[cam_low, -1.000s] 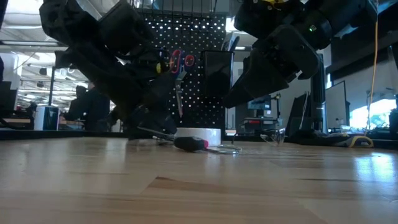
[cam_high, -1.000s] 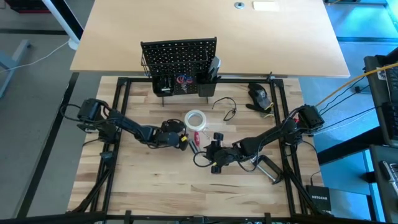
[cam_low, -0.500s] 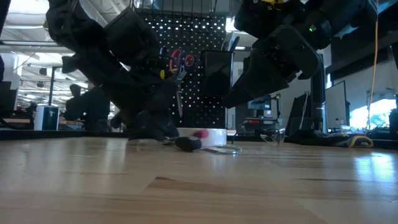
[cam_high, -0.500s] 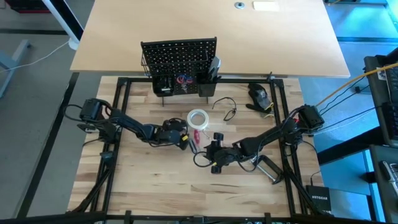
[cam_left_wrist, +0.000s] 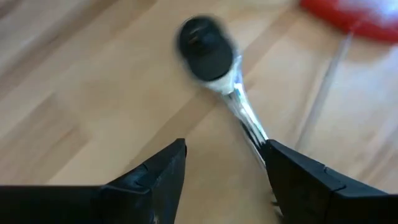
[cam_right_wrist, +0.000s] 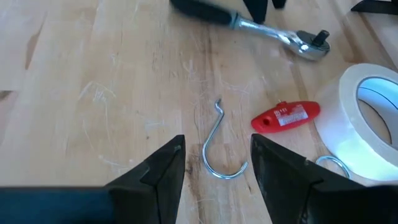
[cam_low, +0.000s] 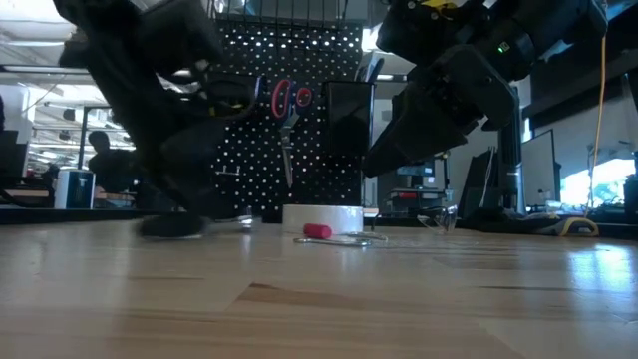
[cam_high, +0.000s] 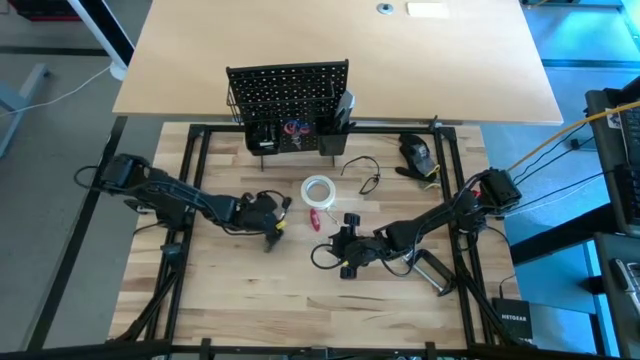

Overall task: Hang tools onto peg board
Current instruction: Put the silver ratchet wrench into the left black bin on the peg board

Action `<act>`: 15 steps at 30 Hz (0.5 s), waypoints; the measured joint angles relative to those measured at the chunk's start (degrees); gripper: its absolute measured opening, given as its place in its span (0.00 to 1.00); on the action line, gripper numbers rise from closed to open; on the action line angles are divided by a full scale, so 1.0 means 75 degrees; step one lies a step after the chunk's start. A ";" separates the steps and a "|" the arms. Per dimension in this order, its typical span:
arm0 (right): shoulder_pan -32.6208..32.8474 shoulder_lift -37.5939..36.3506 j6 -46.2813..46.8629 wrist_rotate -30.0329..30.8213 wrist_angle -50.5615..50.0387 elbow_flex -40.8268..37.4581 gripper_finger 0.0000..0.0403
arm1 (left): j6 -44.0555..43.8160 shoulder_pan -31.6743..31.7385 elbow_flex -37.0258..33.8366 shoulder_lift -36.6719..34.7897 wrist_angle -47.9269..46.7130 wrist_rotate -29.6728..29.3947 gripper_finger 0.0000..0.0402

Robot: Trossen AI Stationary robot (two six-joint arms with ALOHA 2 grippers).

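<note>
Peg board: the black peg board [cam_high: 288, 92] stands upright at the far edge of the work table [cam_high: 230, 300], a little left of centre; red-handled scissors [cam_low: 289, 100] already hang on its face, beside a black cup [cam_low: 349, 110].

Left gripper: the left gripper [cam_high: 272, 228] sits low over the wood, left of centre, its two fingers [cam_left_wrist: 155, 180] spread apart. The left wrist view shows a ratchet wrench [cam_right_wrist: 249, 23] lying on the table, its shaft running close along one finger — whether metal and finger touch cannot be told, and nothing is clamped.

Right gripper: the right gripper [cam_high: 345, 245] hangs near the middle of the table, fingers [cam_right_wrist: 163, 171] parted and holding nothing. A bent metal hook [cam_right_wrist: 219, 152] lies on the wood between and just beyond them.

Tape roll: the white tape roll [cam_high: 317, 190] lies flat at the table's centre, between the peg board and the two grippers.

Red tool: a small red-handled tool [cam_right_wrist: 286, 116] rests just beside the tape roll, on its near side.

Wrench: dark handle, silver head, flat on the wood to the left of the red tool and apart from the tape.

Far right: a bulky black device [cam_high: 418, 152] sits by the frame's far right corner, well apart from the grippers.

Near right: a silver and black hacksaw-like tool lies by the right arm.
</note>
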 joint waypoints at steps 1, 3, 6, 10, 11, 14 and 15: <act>0.0000 0.0000 0.0000 -0.0003 0.0006 0.0000 0.45 | -0.0152 -0.0008 0.0000 -0.0103 -0.0309 -0.0049 0.51; 0.0000 0.0000 0.0003 -0.0002 0.0010 0.0000 0.45 | -0.0492 -0.0010 -0.0002 -0.0224 -0.0719 -0.0157 0.51; 0.0000 0.0000 0.0003 -0.0002 0.0012 0.0000 0.45 | -0.0593 -0.0058 -0.0012 -0.0285 -0.0563 -0.0317 0.51; 0.0000 0.0000 0.0003 0.0000 0.0012 0.0000 0.45 | -0.0403 -0.0176 -0.0009 -0.0291 0.0237 -0.0274 0.51; 0.0000 0.0000 0.0003 0.0000 0.0009 0.0000 0.45 | -0.0399 -0.0198 -0.0006 -0.0292 0.0385 -0.0177 0.51; 0.0000 0.0000 0.0003 0.0000 0.0012 0.0000 0.45 | -0.0402 -0.0203 -0.0006 -0.0300 0.0221 0.0222 0.51; 0.0000 0.0000 0.0003 -0.0001 0.0009 0.0000 0.45 | -0.0412 -0.0203 -0.0006 -0.0289 0.0011 0.0256 0.51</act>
